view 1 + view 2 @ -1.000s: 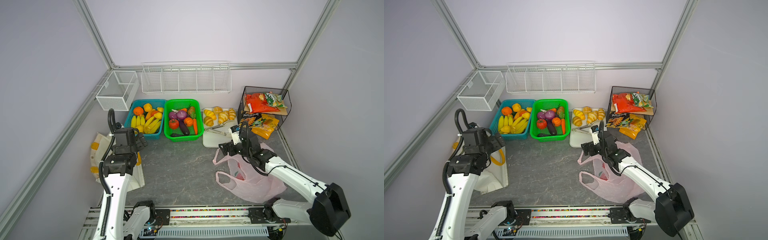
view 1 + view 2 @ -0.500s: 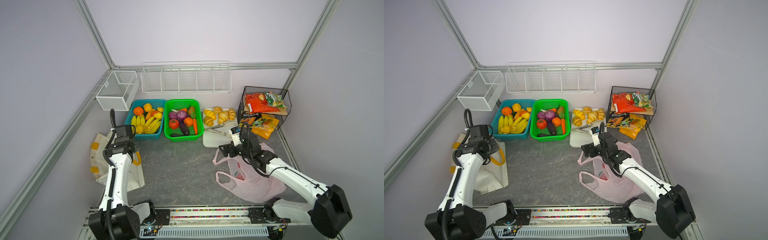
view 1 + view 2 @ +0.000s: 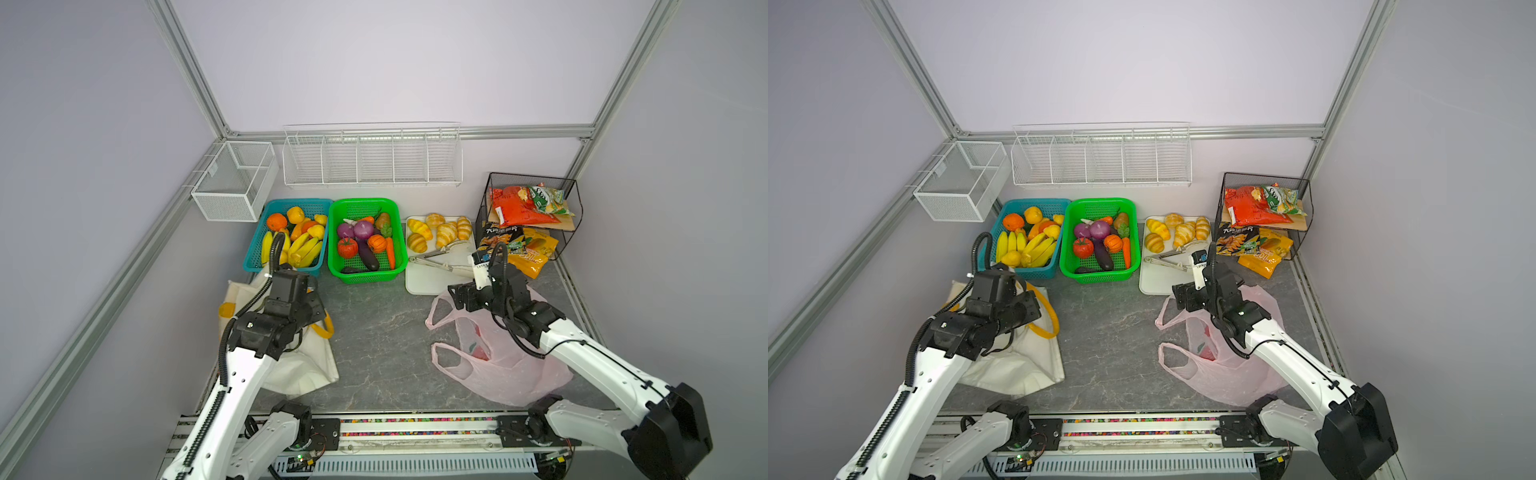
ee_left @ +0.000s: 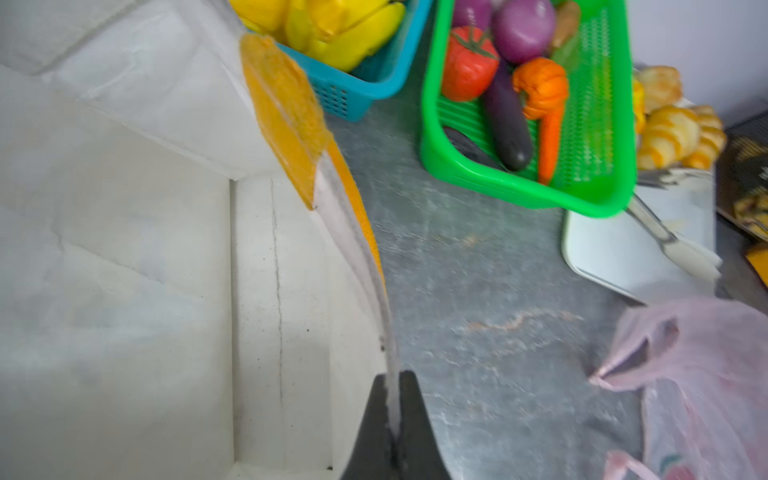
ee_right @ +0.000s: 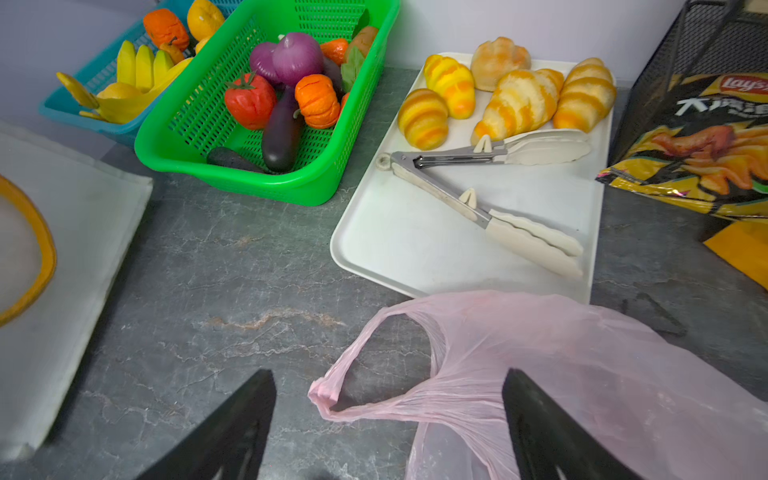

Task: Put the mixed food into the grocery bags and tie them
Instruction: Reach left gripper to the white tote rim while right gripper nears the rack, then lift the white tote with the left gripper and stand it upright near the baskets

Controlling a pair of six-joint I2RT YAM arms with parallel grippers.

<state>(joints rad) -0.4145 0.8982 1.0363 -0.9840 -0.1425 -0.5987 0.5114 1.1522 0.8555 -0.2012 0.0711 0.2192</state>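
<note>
Two bags occupy the table (image 3: 382,332). Lower left: left gripper (image 4: 392,386) clamped on the canvas tote (image 3: 307,365) edge, apparently its rim. Centre top: toy vegetables (image 3: 365,232) in green basket (image 3: 365,277). Right: right gripper (image 5: 388,374) spread wide above pink bag (image 3: 498,374) handle; snack packets (image 3: 515,245) at far right.

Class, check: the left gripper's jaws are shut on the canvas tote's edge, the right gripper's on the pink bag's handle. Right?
No: the right wrist view shows the right gripper's jaws open, not closed on the pink bag's handle. The left gripper does clamp the canvas tote's edge.
</note>
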